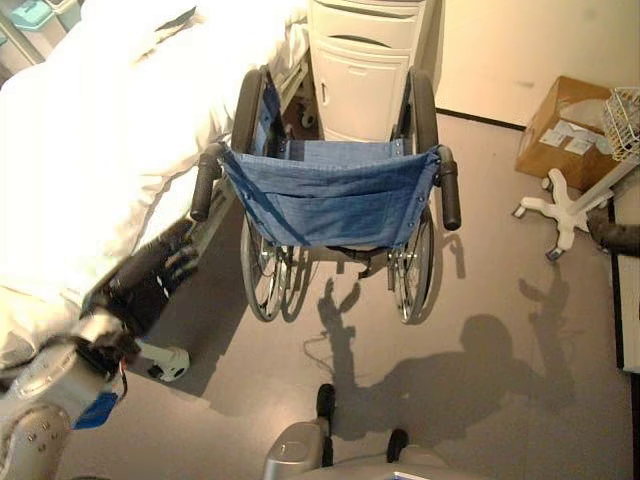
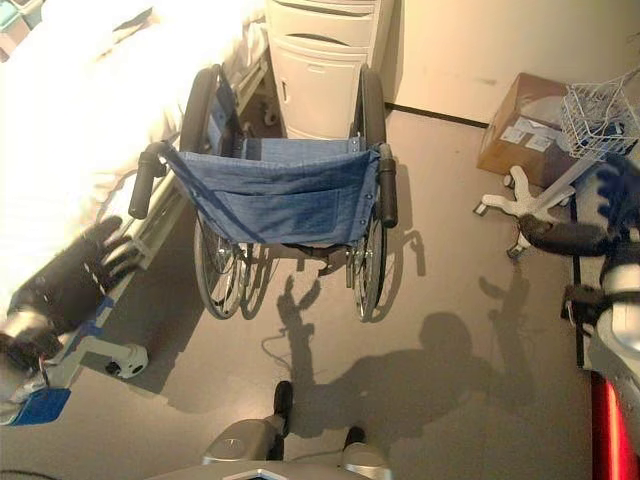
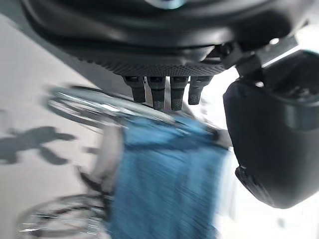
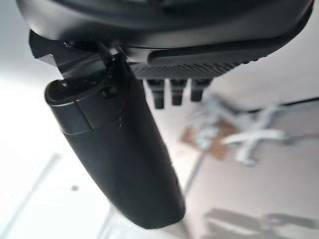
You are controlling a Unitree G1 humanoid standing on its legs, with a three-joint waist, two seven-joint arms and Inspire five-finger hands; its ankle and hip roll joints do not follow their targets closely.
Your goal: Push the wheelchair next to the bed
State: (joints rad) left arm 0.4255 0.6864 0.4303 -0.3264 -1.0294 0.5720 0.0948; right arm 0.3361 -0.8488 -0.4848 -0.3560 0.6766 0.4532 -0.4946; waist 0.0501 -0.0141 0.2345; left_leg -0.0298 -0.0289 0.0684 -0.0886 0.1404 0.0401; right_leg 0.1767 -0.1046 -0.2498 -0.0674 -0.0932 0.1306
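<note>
Beside the bed (image 1: 90, 150) stood the wheelchair (image 1: 325, 195), apart from both hands: the left hand (image 1: 150, 270) and right hand (image 2: 565, 237) had straight fingers holding nothing.

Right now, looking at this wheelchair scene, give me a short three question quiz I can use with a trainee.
1. True or false: the left robot hand is gripping a push handle of the wheelchair.
2. What lies directly to the wheelchair's left: A) bed, B) cardboard box, C) wire basket?
3. What stands just beyond the wheelchair, against the wall?

Key: 1. False; it is open, below the handle, apart from it. 2. A. 3. A white cabinet.
</note>
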